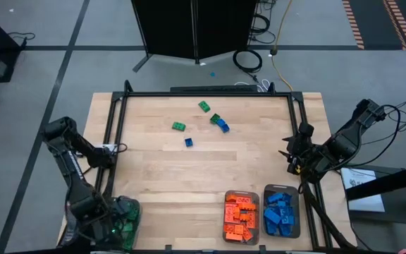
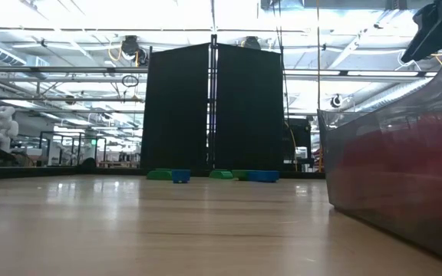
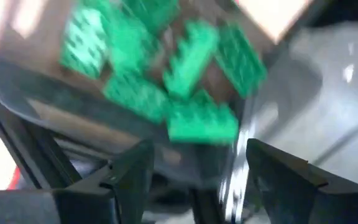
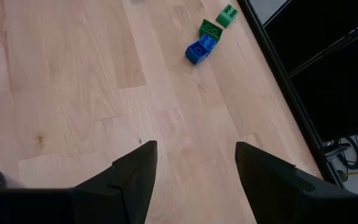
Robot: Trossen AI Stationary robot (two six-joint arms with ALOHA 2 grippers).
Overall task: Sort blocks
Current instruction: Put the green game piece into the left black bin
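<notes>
Left gripper [image 3: 191,171] is released above the near-left tray [image 1: 134,212] of green blocks [image 3: 191,68]. Loose green and blue blocks [image 1: 217,121] lie far centre. Orange tray [image 1: 225,212] and blue tray [image 1: 296,208] sit near right. Right gripper [image 4: 194,162], released, hovers at the right edge, grasping nothing
</notes>
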